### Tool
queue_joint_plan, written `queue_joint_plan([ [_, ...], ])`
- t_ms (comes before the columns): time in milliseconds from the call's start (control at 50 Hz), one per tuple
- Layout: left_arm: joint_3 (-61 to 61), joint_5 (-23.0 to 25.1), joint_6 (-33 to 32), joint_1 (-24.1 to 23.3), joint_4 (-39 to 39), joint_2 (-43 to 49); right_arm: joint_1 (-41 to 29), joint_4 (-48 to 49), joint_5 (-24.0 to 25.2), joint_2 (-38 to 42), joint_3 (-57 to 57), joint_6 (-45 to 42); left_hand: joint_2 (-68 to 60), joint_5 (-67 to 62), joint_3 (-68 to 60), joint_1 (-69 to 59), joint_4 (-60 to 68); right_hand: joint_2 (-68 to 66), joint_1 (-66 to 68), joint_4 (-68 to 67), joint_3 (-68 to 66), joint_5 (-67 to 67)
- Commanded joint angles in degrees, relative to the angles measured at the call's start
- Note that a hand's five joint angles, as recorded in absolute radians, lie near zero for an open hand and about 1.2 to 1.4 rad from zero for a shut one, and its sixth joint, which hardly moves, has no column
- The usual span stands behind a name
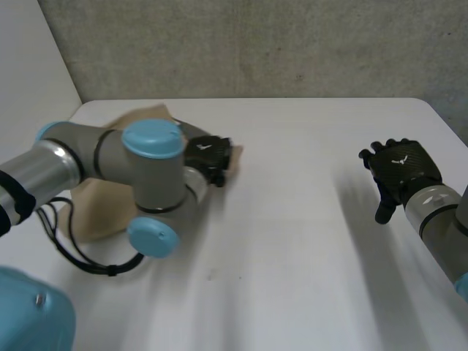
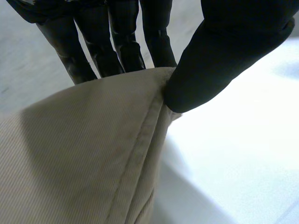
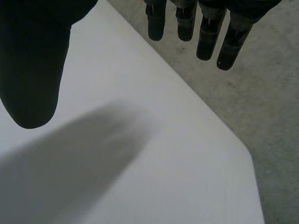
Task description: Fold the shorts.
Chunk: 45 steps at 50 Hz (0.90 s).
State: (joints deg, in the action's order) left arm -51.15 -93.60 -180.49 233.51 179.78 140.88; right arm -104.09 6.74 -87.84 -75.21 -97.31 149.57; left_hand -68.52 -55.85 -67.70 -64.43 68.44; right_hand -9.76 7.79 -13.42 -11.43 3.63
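Note:
The beige shorts [image 1: 91, 212] lie at the left of the white table, mostly hidden behind my left arm. My left hand [image 1: 208, 156] is at their right edge. In the left wrist view the thumb [image 2: 219, 60] presses a seamed edge of the shorts [image 2: 93, 154] against the fingers [image 2: 117, 46], so the hand is shut on the cloth. My right hand [image 1: 401, 174] hovers over the table at the right, far from the shorts, with its fingers [image 3: 205, 32] straight and its thumb [image 3: 32, 60] spread, holding nothing.
The white table [image 1: 292, 241] reaches to a grey wall at the back. Its far right corner [image 3: 243, 154] lies beyond my right hand's fingertips, with grey floor past it. My left arm [image 1: 110, 168] crosses over the shorts.

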Motion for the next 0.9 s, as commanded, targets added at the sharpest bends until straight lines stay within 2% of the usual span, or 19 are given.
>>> queue_joint_plan([
  [20, -2.72, 4.48, 6.38, -9.65, 0.3, -3.33, 2.22, -0.06, -1.01, -2.57, 1.42, 0.64, -11.48, -14.15, -12.3, -15.57, 11.56, -0.24, 2.21, 3.42, 1.43, -3.63],
  [140, -6.14, 7.56, 7.44, -15.27, 3.64, -0.88, 3.98, -0.15, -0.66, -2.92, 1.42, 0.81, -11.48, -14.15, -12.3, -15.57, 11.56, -0.24, 2.21, 3.42, 1.43, -3.63],
  [220, -7.9, 7.65, 7.26, -15.63, 4.7, -1.31, 4.16, -0.24, 0.13, -2.92, 1.24, 0.64, -11.48, -14.15, -12.3, -15.57, 11.56, -0.24, 2.21, 3.42, 1.43, -3.63],
  [240, -8.08, 7.56, 7.09, -15.63, 4.79, -1.57, 4.16, -0.24, 0.39, -2.92, 1.16, 0.64, -6.67, -9.34, -7.5, -10.76, 6.75, -0.24, 2.21, 3.42, 1.43, -3.63],
  [260, -8.26, 7.56, 7.0, -15.63, 4.79, -2.01, 4.16, -0.24, 1.18, -2.83, 0.98, 0.29, 4.87, 2.2, 4.04, 0.78, -4.79, -0.24, 2.21, 3.42, 1.43, -3.63],
  [280, -8.69, 7.39, 6.91, -15.46, 4.79, -2.8, 4.25, -0.24, 1.79, -2.83, 0.81, 0.2, 26.63, 23.96, 25.81, 22.54, -26.55, -0.24, 2.21, 3.42, 1.43, -3.63],
  [320, -9.31, 7.21, 6.82, -15.02, 4.52, -4.11, 4.25, -0.33, 3.72, -2.83, 0.63, 0.11, 35.08, 32.41, 34.25, 30.99, -35.0, -0.24, 2.21, 3.42, 1.43, -3.63],
  [400, -12.73, 6.68, 6.03, -10.9, 4.17, -8.51, 4.16, -1.64, 11.62, -2.75, -0.07, -0.5, 36.61, 33.93, 35.78, 32.51, -36.52, -0.24, 2.21, 3.42, 1.43, -3.63],
  [420, -14.05, 6.42, 5.77, -9.58, 4.17, -9.82, 4.25, -2.43, 15.65, -2.66, -0.6, -1.29, 36.78, 34.11, 35.95, 32.68, -36.69, -0.24, 2.21, 3.42, 1.43, -3.63],
  [500, -20.46, 4.66, 4.71, -5.09, 4.17, -15.54, 4.51, -4.8, 25.32, -2.13, -1.57, -5.23, 36.78, 34.11, 35.95, 32.69, -36.7, -0.24, 2.21, 3.42, 1.43, -3.63],
  [580, -27.58, 2.38, 4.54, -1.66, 3.91, -20.72, 4.6, -6.48, 30.79, 0.49, -1.57, -9.54, 36.95, 34.28, 36.12, 32.85, -36.86, -0.24, 2.21, 3.42, 1.43, -3.63],
  [680, -37.85, -0.35, 4.54, 1.33, 3.29, -28.01, 4.51, -6.39, 31.07, 4.9, -0.43, -14.21, 36.61, 33.94, 35.78, 32.52, -36.53, -2.34, 4.31, 1.32, -0.67, -1.54],
  [800, -46.22, -0.97, 4.54, 1.77, 3.12, -33.73, 4.51, -6.22, 31.51, 9.91, 1.15, -17.12, 36.61, 33.94, 35.78, 32.52, -36.53, -4.53, 6.5, -0.87, -2.85, 0.65],
  [900, -50.97, -1.23, 4.8, 1.77, 3.12, -37.16, 4.34, -6.13, 31.94, 12.98, 2.73, -18.7, 36.78, 34.11, 35.95, 32.69, -36.7, -14.09, 16.07, -10.44, -12.42, 10.22],
])
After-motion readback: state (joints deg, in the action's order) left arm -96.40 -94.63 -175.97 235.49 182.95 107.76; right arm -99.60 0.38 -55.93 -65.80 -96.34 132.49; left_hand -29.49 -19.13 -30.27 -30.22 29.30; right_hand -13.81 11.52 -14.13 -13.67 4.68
